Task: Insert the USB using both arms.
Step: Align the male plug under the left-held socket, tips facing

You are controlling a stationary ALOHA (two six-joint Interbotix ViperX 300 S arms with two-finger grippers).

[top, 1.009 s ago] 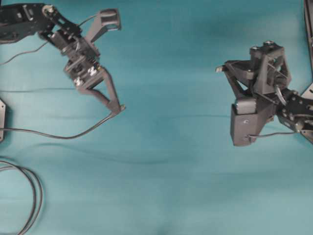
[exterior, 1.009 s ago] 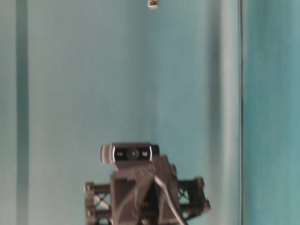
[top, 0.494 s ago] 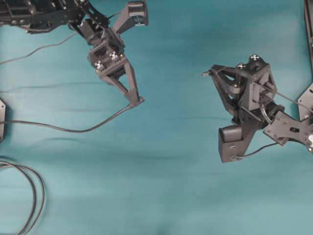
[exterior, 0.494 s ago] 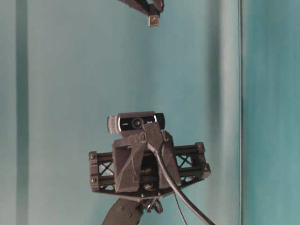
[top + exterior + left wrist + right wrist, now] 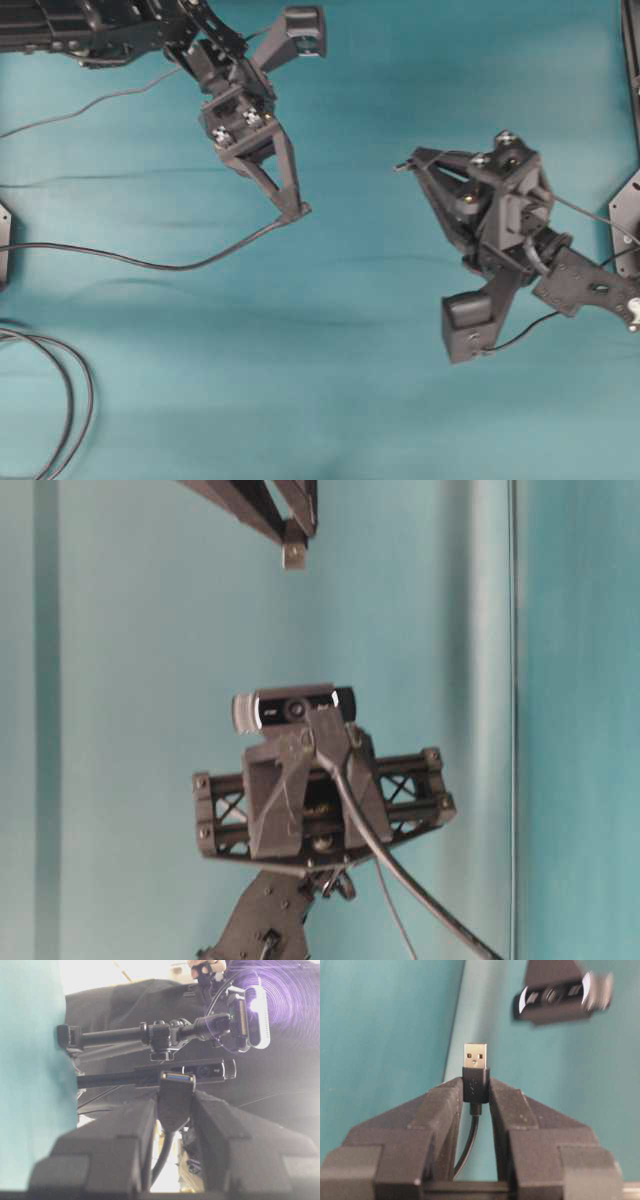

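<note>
— Teal cloth covers the whole desk (image 5: 350,400), creased but flat. Where is the plug?

— Up off the cloth, clamped in my right fingers (image 5: 476,1091). It is the tiny USB plug with the silvery metal tip (image 5: 475,1056), and I hold it by its black collar; its thin dark cable runs back between the fingers. From overhead my right fingers (image 5: 408,163) sit over the right half of the desk, tips aimed toward the middle.

— And the other end?

— My left fingers (image 5: 176,1105) are clenched on the black oval socket end of the thin cable (image 5: 176,1091), whose opening faces outward past the tips. Overhead, my left fingers (image 5: 297,212) hang over the upper-left part of the desk, and the thin dark grey cable (image 5: 150,262) trails from them down to the cloth and off toward the left edge.

— So how much is done?

— Both ends are picked up, I judge. Not joined, though: plug and socket are well apart, with bare cloth between them. Left to do: bring them together near the middle, line the metal tip up with the opening, push it home.

— Anything else about?

— A looped grey cable (image 5: 70,400) lies by the lower-left corner, untouched.
</note>
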